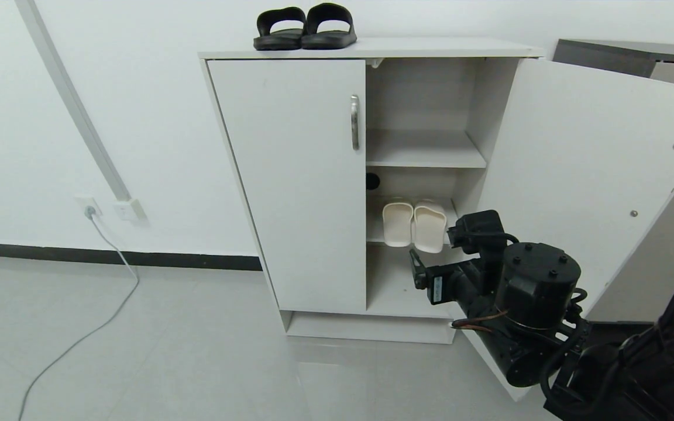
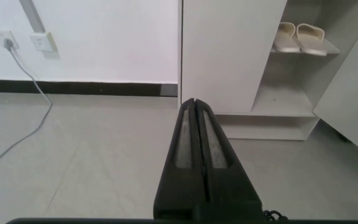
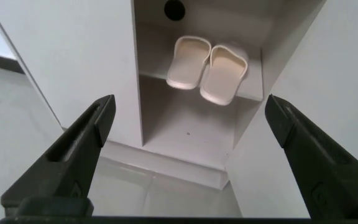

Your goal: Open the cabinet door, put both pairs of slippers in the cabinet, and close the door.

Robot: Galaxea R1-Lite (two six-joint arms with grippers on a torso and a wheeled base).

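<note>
- White slippers (image 1: 414, 224): one pair, two shoes side by side and touching, on the middle shelf (image 1: 375, 231) of the cabinet's open right half, their near ends at the shelf's front edge.
- Black slippers (image 1: 305, 28): one pair, two shoes side by side on the cabinet (image 1: 430, 48) top, toward its left end.
- The open half has three levels; the upper shelf (image 1: 425, 149) and bottom board (image 1: 392, 286) are bare. A dark round hole (image 1: 372, 181) sits in the back wall.
- Two doors: the right door (image 1: 583, 158) is swung wide; the left door (image 1: 290, 175) is closed, hiding that half's inside.
- Right claw (image 3: 189, 106): spread wide and gripping nothing, just before the open compartment below the white pair; its arm covers the open door's lower edge.
- Left claw (image 2: 194, 106): fingers pressed together, empty, high over the floor (image 1: 196, 362), well apart from the cabinet.
- Two wall outlets (image 1: 87, 204); one cable (image 1: 109, 310) trails out of frame.
</note>
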